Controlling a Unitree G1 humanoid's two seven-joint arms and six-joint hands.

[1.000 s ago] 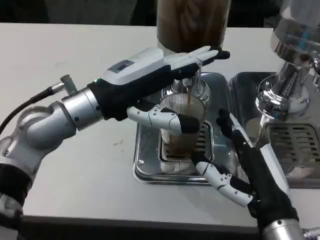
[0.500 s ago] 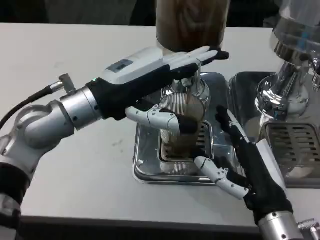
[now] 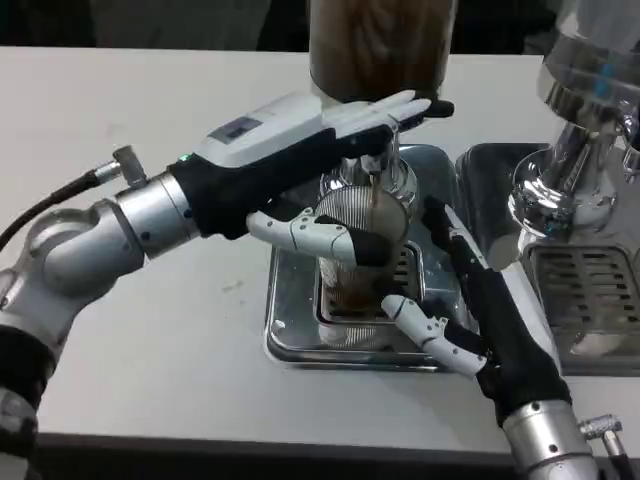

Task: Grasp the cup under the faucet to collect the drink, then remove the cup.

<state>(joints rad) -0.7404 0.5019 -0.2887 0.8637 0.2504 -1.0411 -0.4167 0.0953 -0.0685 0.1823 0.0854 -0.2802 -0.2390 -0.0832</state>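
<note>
White table spans the view; beyond its far edge, darkness

Cup hemmed by hands

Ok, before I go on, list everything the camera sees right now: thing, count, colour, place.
cup: one, clear ribbed, part full of brown drink, on the drip tray under the faucet.
faucet: one, silver, above the cup, a thin brown stream falling from it.
drink tank: one, clear with brown liquid, top centre.
drip tray: one, silver, centre of the table.
second dispenser: one, silver, far right, with its own drip tray.
table: one, white.
left hand: white and black, fingers reaching over the faucet, thumb in front of the cup.
right hand: white and black, beside the cup's right, fingers apart.
</note>
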